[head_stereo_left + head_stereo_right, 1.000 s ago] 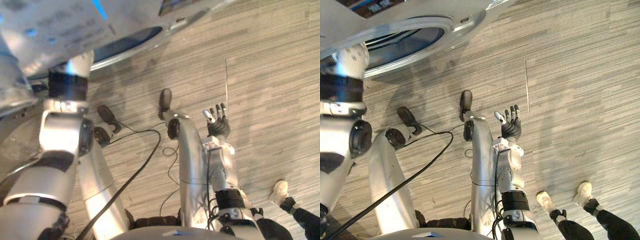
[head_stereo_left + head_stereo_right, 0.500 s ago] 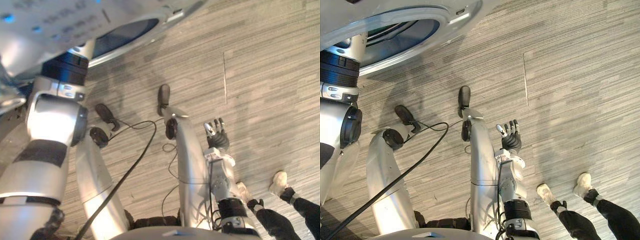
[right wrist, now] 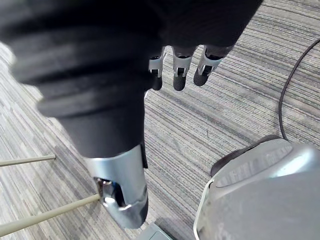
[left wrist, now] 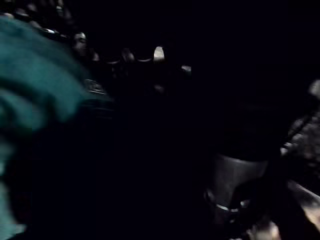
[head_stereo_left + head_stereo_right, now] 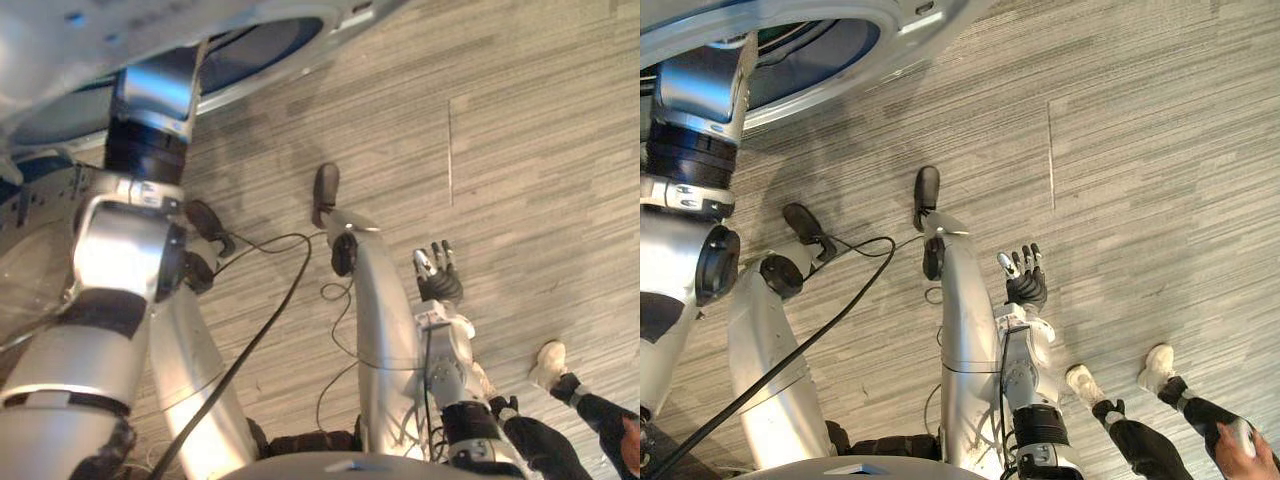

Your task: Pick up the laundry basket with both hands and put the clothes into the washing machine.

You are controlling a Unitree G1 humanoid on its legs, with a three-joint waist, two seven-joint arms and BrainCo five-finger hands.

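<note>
The left arm reaches up into the dark round hole of the big silver metal washing machine (image 5: pixel 925 35), and I cannot tell if the left hand is open or closed. In the left wrist view a soft blue-green cloth (image 4: pixel 35 85) shows blurry in a dark place, next to a row of small shiny bumps (image 4: pixel 158 52). The right hand (image 5: pixel 1023 285) hangs low over the grey stripy floor (image 5: pixel 1140 150), fingers straight and holding nothing, near a person's white shoes (image 5: pixel 1160 365).
</note>
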